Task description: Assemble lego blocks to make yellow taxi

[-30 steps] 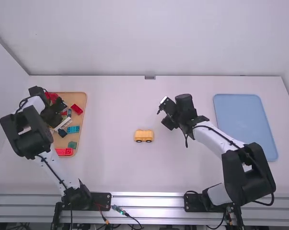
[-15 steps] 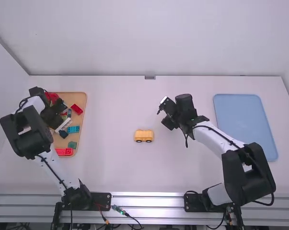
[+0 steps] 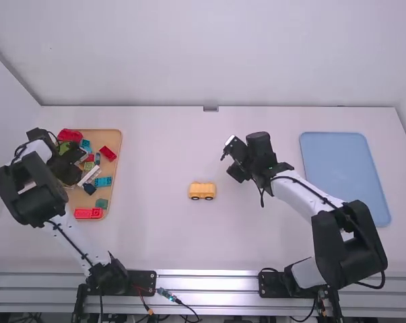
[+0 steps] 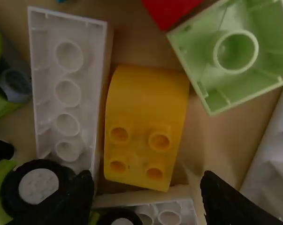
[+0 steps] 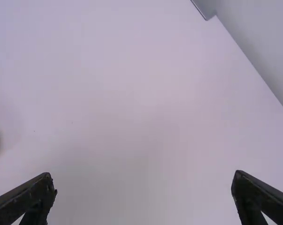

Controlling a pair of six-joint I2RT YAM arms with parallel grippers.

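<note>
- left pincer [image 3: 69,167] is out of the spot it had a moment ago, drawn a bit toward the outer side of the tan tray [image 3: 110,137]; more of the green piece [image 3: 64,147] and the small teal block [image 3: 85,143] now shows just beyond it.
- right pincer [image 3: 238,167] and the yellow car base [image 3: 202,191] are where they were.
- the left pincer is over the tray with its two fingers apart; from its wrist, a yellow curved block [image 4: 143,108], studs showing, lies between and just past the fingertips.
- hugging that block on one side is a white hollow block [image 4: 68,89], its underside showing; on the other side, near the rounded end, is a light green hollow block [image 4: 233,51]. a black wheel [image 4: 36,185] shows beside one fingertip.
- the right pincer hangs above the tabletop [image 3: 162,235] with its fingers wide apart, bare surface in view between them.
- the car base stands on its dark wheels between the two pincers, near the right one and well apart from the left.
- a long red block [image 3: 88,213] is in the tray, closer to the left arm's base than the left pincer is.
- a blue tray [image 3: 344,175] lies on the outer side of the right pincer, well apart from it.
</note>
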